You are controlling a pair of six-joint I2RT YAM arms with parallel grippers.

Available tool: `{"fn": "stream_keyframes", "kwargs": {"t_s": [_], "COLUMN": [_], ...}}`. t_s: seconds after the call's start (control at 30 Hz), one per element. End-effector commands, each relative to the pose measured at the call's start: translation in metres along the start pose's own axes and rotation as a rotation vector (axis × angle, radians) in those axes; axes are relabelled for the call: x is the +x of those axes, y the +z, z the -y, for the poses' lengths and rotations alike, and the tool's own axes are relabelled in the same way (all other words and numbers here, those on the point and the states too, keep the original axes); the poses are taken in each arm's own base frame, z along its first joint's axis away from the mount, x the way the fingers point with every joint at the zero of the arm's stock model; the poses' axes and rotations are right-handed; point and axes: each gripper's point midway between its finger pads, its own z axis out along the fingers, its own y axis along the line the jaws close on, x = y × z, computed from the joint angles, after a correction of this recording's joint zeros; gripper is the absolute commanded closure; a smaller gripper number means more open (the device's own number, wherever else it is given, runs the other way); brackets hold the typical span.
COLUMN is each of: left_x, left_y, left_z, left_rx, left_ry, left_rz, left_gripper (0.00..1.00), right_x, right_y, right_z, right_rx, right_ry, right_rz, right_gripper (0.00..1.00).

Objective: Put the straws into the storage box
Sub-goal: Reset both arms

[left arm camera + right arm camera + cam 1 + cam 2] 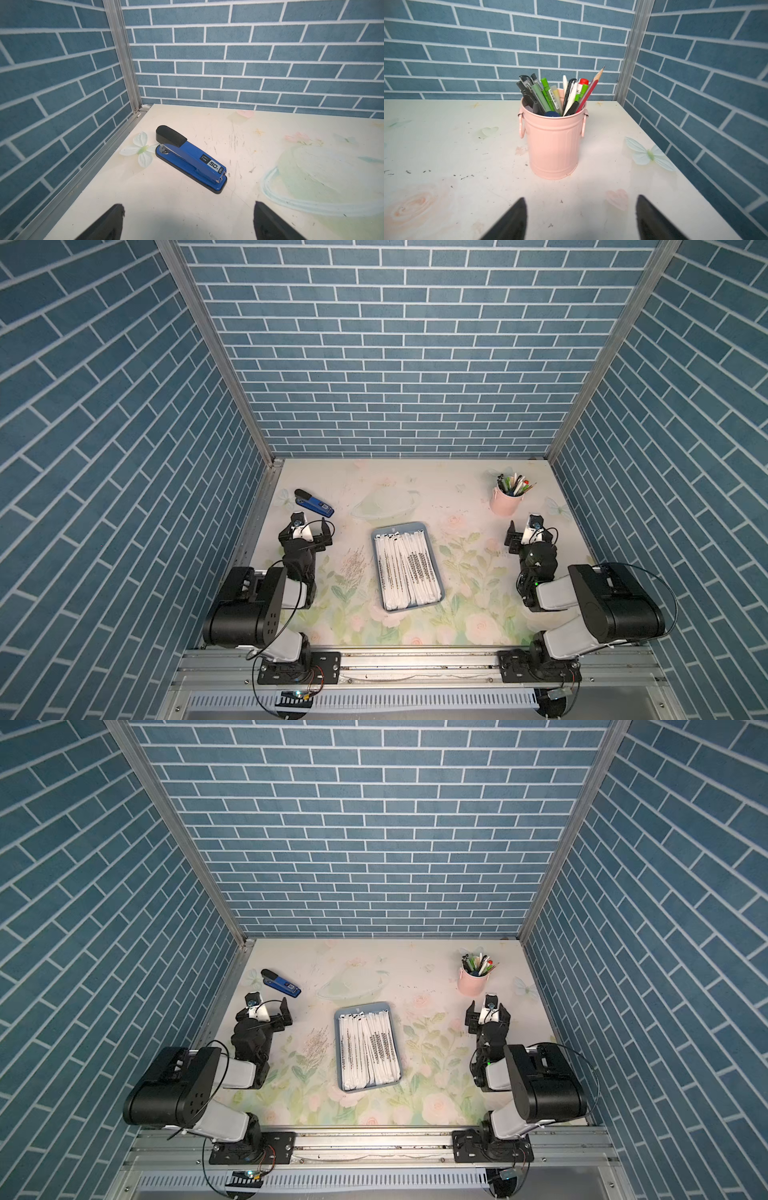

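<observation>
The storage box (375,556) (337,1044) is a shallow blue-grey tray lying at the middle of the table. Many straws (407,568) (368,1048) in white printed wrappers lie lengthwise inside it, side by side. I see no straw loose on the table. My left gripper (307,529) (263,1011) hovers left of the tray, open and empty; in the left wrist view its gripper (189,204) shows only bare table between wide-apart fingers. My right gripper (530,531) (488,1009) stands right of the tray, and in its wrist view the gripper (581,197) is also open and empty.
A blue-and-black stapler (314,502) (189,160) lies at the back left, just beyond the left gripper. A pink cup (505,502) (554,143) full of pens stands at the back right, in front of the right gripper. Brick-patterned walls enclose three sides of the table.
</observation>
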Motion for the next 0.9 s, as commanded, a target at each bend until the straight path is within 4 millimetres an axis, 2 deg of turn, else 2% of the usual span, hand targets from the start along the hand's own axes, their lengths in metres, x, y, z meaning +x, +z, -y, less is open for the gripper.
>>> {"fn": "stream_keyframes", "kwargs": {"t_s": [0.0,0.87], "left_x": [-0.0086,-0.0074], "left_y": [-0.0027,0.0], "left_z": [0.0015,0.0051], "left_rx": [0.022,0.003], "left_ry": [-0.015,0.013], "left_rz": [0.043,0.029], "left_gripper": [0.0,0.0], "right_x": [-0.0084,-0.0082], "right_y": [0.0025,0.0028], "right_z": [0.0028,0.0034], "right_rx": [0.008,0.011], "right_ry": [0.024,0.022], "right_rz": [0.029,0.028], "right_gripper": [0.0,0.0]}}
